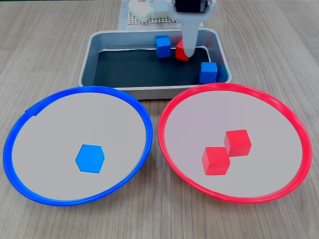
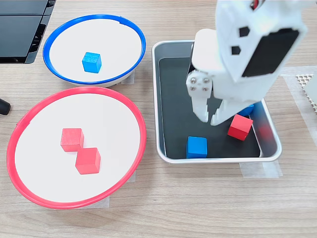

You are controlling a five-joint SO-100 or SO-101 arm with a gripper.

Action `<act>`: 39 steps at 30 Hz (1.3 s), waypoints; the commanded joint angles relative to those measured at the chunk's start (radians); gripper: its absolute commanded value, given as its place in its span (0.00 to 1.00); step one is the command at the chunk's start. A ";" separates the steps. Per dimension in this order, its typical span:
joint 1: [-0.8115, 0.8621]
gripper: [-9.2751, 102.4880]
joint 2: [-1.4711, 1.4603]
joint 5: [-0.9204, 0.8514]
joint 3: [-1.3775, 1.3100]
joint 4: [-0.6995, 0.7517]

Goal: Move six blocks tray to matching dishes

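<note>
The tray lies with its long axis from twelve to six o'clock in a fixed view, holding a red block and two blue blocks. The gripper hangs over it, jaws narrowly parted, empty, the red block at its three o'clock. The blue-rimmed dish holds one blue cube; the red-rimmed dish holds two touching red cubes.
</note>
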 commanded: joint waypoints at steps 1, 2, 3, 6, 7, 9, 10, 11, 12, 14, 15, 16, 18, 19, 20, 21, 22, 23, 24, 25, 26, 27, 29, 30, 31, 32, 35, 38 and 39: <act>-0.035 0.08 -0.028 0.038 -0.071 -0.008; -0.046 0.08 -0.041 0.041 -0.092 -0.005; -0.052 0.09 -0.052 0.035 -0.114 -0.002; -0.061 0.19 -0.066 0.043 -0.156 0.035; -0.058 0.23 -0.066 0.049 -0.161 0.041; -0.054 0.29 -0.064 0.049 -0.160 0.044; -0.054 0.29 -0.061 0.044 -0.152 0.038; -0.054 0.28 -0.058 0.041 -0.143 0.032; -0.054 0.28 -0.057 0.035 -0.133 0.026; -0.054 0.28 -0.054 0.023 -0.118 0.018; -0.052 0.28 -0.054 0.018 -0.109 0.014; -0.052 0.28 -0.052 0.014 -0.097 0.009; -0.052 0.28 -0.054 0.002 -0.067 -0.015; -0.052 0.27 -0.060 -0.005 -0.055 -0.028; -0.055 0.27 -0.063 -0.009 -0.048 -0.034; -0.058 0.26 -0.066 -0.015 -0.041 -0.040; -0.063 0.26 -0.071 -0.017 -0.038 -0.046; -0.067 0.26 -0.074 -0.018 -0.034 -0.052; -0.071 0.25 -0.077 -0.020 -0.031 -0.060; -0.075 0.25 -0.080 -0.021 -0.025 -0.069; -0.080 0.23 -0.083 -0.025 -0.023 -0.078; -0.084 0.21 -0.089 -0.028 -0.020 -0.086; -0.089 0.15 -0.103 -0.035 -0.015 -0.103; -0.092 0.10 -0.109 -0.046 -0.012 -0.110; -0.095 0.08 -0.114 -0.057 -0.011 -0.117; -0.095 0.08 -0.115 -0.069 -0.009 -0.120; -0.063 0.08 -0.089 -0.078 -0.015 -0.080; 0.034 0.08 0.015 -0.167 -0.074 0.061; 0.077 0.08 0.052 -0.219 -0.101 0.104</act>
